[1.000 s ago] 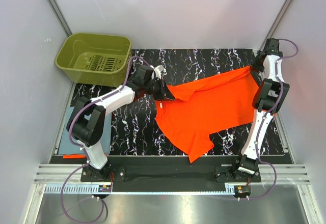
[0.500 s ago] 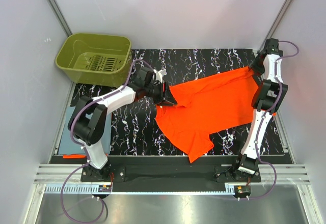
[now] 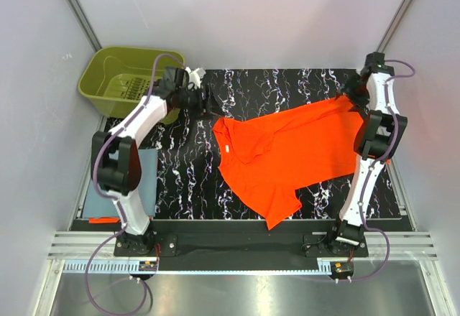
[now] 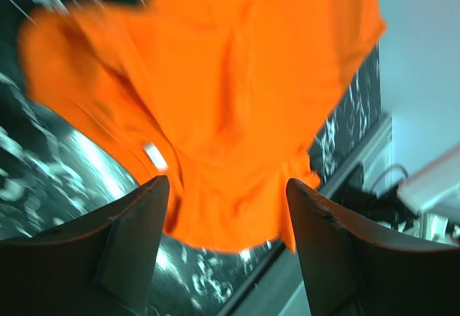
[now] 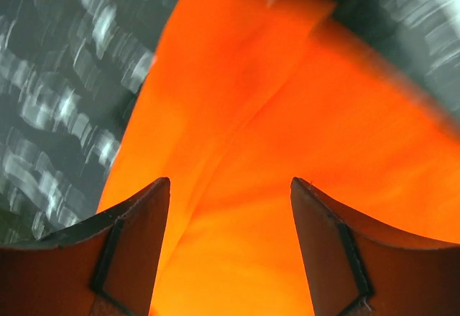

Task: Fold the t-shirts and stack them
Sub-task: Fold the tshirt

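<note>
One bright orange t-shirt [image 3: 287, 154] lies spread at a slant on the black marbled mat [image 3: 180, 172], collar end to the left. My left gripper [image 3: 208, 102] hangs open beyond that collar end, apart from the cloth; in the left wrist view the orange t-shirt [image 4: 237, 93] lies below the open left gripper [image 4: 228, 187]. My right gripper [image 3: 351, 95] stands open over the shirt's far right corner; the right wrist view shows orange cloth [image 5: 287, 115] beneath the open right gripper [image 5: 230, 187], nothing pinched. A folded blue-grey t-shirt [image 3: 149, 179] lies flat at the mat's left edge.
An olive-green plastic basket [image 3: 97, 86] stands at the back left, close behind my left gripper. A scrap of orange [image 3: 104, 220] shows at the near left edge. Grey walls close in both sides, and the arm bases stand on a rail [image 3: 237, 240] at the near edge.
Both grippers have opened and let go of the orange shirt. The left arm has swung back and up toward the basket. The shirt's collar end now lies flat on the mat.
</note>
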Robot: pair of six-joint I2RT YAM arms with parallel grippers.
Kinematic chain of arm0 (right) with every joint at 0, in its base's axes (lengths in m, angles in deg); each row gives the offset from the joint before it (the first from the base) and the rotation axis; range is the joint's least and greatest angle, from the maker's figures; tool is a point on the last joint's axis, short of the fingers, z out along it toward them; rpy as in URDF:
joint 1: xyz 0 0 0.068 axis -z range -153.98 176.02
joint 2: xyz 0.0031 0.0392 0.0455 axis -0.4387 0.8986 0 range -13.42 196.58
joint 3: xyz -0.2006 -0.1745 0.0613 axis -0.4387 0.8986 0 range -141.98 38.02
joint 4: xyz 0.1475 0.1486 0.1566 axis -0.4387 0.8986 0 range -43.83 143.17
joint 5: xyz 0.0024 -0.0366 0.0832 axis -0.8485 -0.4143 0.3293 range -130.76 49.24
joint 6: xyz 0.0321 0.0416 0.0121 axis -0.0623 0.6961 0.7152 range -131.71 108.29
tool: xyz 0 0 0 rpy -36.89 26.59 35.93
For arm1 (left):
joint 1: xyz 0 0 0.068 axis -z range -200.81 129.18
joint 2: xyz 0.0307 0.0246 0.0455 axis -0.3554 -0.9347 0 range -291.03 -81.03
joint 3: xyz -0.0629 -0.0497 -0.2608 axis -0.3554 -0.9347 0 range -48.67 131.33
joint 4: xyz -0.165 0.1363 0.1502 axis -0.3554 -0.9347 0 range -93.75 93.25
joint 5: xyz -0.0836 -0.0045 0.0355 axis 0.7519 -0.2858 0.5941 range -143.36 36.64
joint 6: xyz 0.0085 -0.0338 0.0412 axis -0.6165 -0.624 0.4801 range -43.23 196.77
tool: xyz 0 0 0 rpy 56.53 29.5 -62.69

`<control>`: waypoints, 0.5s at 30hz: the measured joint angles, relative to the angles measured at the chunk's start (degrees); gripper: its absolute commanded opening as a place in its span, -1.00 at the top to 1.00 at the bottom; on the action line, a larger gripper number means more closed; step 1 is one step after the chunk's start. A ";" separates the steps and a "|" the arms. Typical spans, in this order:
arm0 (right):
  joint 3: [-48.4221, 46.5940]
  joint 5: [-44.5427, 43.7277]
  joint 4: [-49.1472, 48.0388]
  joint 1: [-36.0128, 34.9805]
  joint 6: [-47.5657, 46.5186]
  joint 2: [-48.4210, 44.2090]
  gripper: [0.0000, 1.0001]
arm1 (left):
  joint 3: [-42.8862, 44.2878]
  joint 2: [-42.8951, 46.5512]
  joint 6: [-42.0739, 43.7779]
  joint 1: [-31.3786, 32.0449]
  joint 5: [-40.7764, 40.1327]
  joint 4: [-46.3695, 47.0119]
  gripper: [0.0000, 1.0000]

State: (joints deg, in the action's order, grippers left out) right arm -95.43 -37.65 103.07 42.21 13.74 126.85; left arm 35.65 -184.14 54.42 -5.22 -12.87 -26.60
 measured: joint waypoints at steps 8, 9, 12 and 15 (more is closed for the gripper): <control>27.17 15.13 -13.18 -13.18 4.63 -16.35 -0.45 | 13.22 -16.00 0.61 -1.55 -2.25 -0.96 -0.07; 29.64 17.66 -14.75 -14.86 5.40 -17.49 -0.43 | 13.97 -17.53 0.57 -1.51 -2.40 -1.27 -0.03; 34.42 24.04 -17.86 -18.47 7.39 -18.38 -0.39 | 15.52 -20.96 -0.66 -1.22 -3.19 -1.92 0.01; 38.25 26.43 -19.32 -20.44 7.98 -18.40 -0.38 | 15.78 -22.12 -3.17 -0.33 -8.44 -2.49 -0.18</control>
State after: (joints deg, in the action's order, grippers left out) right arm -57.18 -11.22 83.75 21.77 21.72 108.45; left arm 51.43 -206.26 51.25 -5.55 -21.31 -29.09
